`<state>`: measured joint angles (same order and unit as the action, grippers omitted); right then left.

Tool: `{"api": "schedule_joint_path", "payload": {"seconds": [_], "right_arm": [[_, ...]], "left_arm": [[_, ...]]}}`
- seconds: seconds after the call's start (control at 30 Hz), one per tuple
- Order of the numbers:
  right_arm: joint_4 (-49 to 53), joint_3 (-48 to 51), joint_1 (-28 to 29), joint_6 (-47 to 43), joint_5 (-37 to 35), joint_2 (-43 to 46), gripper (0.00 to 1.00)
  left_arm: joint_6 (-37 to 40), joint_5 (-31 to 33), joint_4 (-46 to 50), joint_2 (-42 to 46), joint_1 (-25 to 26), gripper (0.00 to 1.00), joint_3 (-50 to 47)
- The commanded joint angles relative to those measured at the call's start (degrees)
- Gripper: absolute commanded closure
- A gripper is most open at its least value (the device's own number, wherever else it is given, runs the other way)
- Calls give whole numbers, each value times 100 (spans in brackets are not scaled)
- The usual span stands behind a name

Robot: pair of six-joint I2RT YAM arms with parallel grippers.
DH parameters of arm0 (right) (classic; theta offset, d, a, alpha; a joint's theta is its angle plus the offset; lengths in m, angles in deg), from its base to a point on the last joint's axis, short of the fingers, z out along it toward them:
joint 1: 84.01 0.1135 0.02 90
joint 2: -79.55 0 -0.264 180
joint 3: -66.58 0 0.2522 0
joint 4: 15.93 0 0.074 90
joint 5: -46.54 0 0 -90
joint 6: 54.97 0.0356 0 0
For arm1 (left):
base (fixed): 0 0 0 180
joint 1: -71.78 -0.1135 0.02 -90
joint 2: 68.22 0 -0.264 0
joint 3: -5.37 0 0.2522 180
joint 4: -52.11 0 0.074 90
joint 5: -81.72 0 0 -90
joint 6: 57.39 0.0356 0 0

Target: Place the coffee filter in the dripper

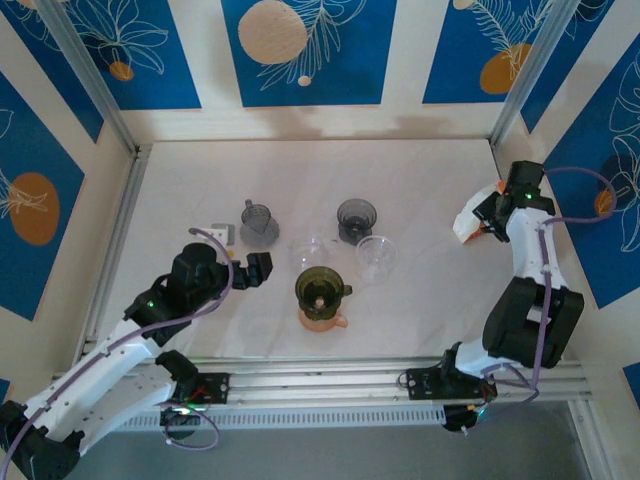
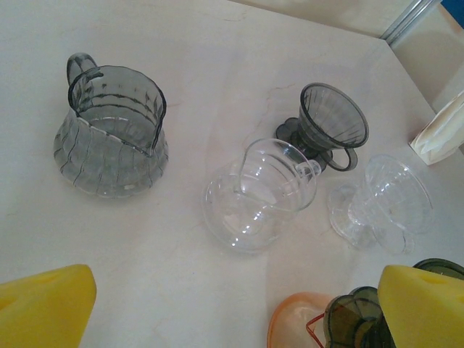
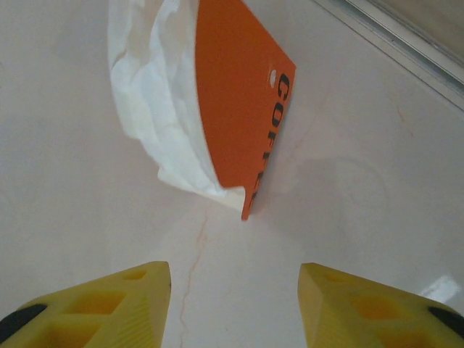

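White filters (image 3: 156, 109), orange card (image 3: 239, 94)

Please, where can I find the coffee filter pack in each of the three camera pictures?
Top external: the coffee filter pack lies at the middle right, white with an orange side.
Left wrist: the coffee filter pack is cut off by the right border.
Right wrist: the coffee filter pack is at the top centre.
Shared landmark: the pale table under it.
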<state>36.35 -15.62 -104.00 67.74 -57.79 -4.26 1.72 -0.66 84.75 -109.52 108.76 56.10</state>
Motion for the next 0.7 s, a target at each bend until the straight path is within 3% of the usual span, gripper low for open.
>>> {"api": "schedule_joint_path", "payload": {"seconds": [0.0, 0.67], "right_arm": [[-204, -371, -238, -199, 567, -370, 52], [-170, -1132, -269, -730, 429, -1527, 62]], "left_arm": [[79, 132, 18, 121, -48, 0, -84], [140, 192, -24, 5, -50, 0, -93]]}}
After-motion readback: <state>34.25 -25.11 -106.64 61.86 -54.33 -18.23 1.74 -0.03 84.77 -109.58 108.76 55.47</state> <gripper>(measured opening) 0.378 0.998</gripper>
